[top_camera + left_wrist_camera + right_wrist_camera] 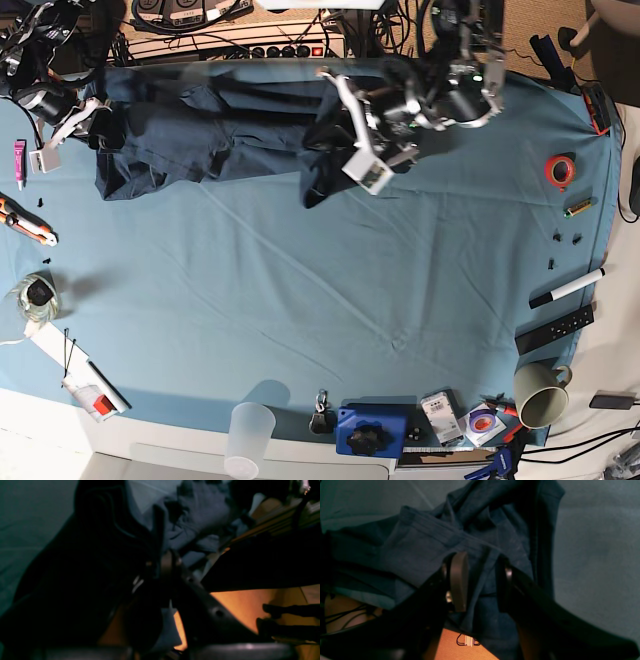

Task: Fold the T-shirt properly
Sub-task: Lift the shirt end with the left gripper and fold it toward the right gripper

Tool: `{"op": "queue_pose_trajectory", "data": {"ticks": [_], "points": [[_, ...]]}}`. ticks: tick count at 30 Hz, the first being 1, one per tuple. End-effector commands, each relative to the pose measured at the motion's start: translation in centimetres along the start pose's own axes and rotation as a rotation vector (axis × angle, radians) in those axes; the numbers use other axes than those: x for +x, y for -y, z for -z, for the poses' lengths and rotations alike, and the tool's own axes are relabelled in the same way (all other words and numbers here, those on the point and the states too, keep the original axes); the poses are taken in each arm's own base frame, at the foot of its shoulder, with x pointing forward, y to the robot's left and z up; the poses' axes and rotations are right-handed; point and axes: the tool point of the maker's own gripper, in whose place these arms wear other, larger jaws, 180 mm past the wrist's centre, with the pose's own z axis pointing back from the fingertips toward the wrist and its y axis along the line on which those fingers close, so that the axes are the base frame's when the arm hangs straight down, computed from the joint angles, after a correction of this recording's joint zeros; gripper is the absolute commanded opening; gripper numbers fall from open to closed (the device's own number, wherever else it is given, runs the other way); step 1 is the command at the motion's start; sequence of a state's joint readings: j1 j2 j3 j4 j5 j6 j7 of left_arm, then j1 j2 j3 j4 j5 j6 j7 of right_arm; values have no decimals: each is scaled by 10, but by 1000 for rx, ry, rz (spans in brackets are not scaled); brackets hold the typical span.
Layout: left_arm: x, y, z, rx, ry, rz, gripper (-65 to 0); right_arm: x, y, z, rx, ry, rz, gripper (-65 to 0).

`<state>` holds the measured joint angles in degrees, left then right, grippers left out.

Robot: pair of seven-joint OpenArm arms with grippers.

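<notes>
The dark navy T-shirt (pixel 220 140) lies stretched along the far edge of the teal table cloth (pixel 350 290), between my two arms. My left gripper (pixel 335 140) is at its right end. In the left wrist view the left gripper (pixel 163 562) is shut on a dark fold of the T-shirt (pixel 75 567), which hangs to the left. My right gripper (pixel 92 122) is at the shirt's left end. In the right wrist view the right gripper (pixel 481 580) stands open, its jaws apart around a fold of the T-shirt (pixel 425 542) that runs between them.
Cables and a power strip (pixel 250 45) run behind the table's far edge. A red tape roll (pixel 560 170), a marker (pixel 568 288) and a mug (pixel 540 393) sit on the right. A clear cup (pixel 250 430) and a blue box (pixel 370 430) stand at the front, and an orange tool (pixel 25 222) lies at the left.
</notes>
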<state>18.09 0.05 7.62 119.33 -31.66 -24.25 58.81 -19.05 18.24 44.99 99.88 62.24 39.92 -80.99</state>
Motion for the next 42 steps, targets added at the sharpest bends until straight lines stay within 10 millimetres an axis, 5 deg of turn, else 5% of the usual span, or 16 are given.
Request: {"op": "queue_pose_trajectory", "data": {"ticks": [1,7,10,12,20,25,28,37,42], "points": [[17,7,1,-12,70,2,-650,15,1,-7,-5,39,-31,-460],[17,19,11,-5,57,18,-631,14,1,-7,-5,38,-31,-460],[16,32,14,-45,50,40,-394,15,1,-7,-5,39,-31,-460],[13,42,16,-76,41,56,-349,15,1,-7,-5,38,-31,-460],[29,51,7,-74,79,56,-360,14,1,-7,-6,38,-31,-460],[34,7,-5,202,64,68,-546,14,1,-7,-5,38,-31,-460],[20,-12,-3,284,4,86,-650,15,1,-7,-5,39,-31,-460],[-25,-29,17,309,-139,59,-650,15,1,-7,-5,39,-31,-460],[-24,3,26,122,-123,67,-650,16,1,-7,-4,44,-31,-460]]}}
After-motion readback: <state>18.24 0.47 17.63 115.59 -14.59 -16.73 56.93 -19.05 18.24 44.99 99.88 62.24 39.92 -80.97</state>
